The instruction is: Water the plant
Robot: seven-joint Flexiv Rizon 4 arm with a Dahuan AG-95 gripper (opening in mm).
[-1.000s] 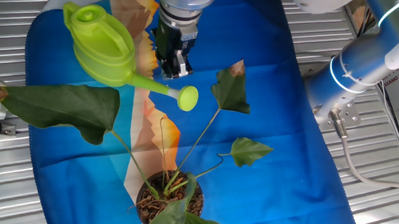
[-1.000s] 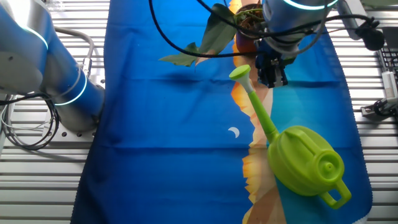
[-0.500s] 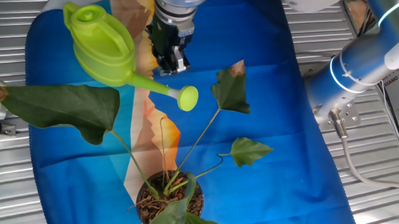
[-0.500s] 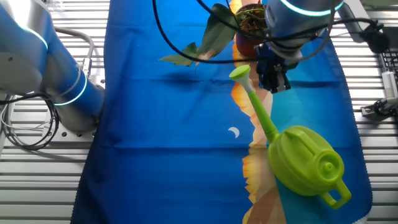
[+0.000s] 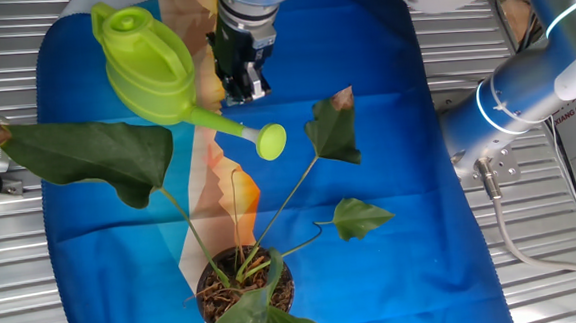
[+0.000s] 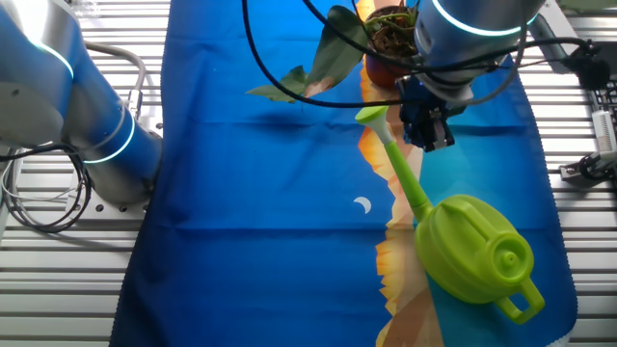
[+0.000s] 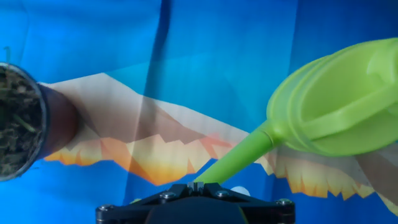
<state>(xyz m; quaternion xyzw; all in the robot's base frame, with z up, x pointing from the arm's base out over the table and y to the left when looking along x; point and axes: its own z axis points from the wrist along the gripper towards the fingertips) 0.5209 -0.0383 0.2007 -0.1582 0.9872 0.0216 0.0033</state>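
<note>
The plant stands at the near edge in one fixed view, with a round pot of brown soil [image 5: 243, 284] and large dark green leaves [image 5: 87, 154] on thin stems. In the other fixed view the pot [image 6: 386, 34] is half hidden behind the arm. The lime-green watering can [image 5: 152, 70] lies on the blue cloth, its spout head [image 5: 272, 140] pointing toward the plant. It also shows in the other fixed view [image 6: 472, 246] and in the hand view [image 7: 339, 99]. My gripper [image 5: 240, 87] hovers just above the spout near its head, fingers together and empty. The pot's rim [image 7: 18, 121] shows at the left of the hand view.
The blue cloth [image 5: 399, 175] with an orange mountain print covers the table's middle. Ribbed metal table [image 5: 15, 278] shows on both sides. The arm's base [image 5: 510, 108] stands at the right, with cables. A second arm [image 6: 67, 106] stands at the left in the other fixed view.
My gripper has shifted a little along the spout toward the can's body. The watering can and the plant have not moved.
</note>
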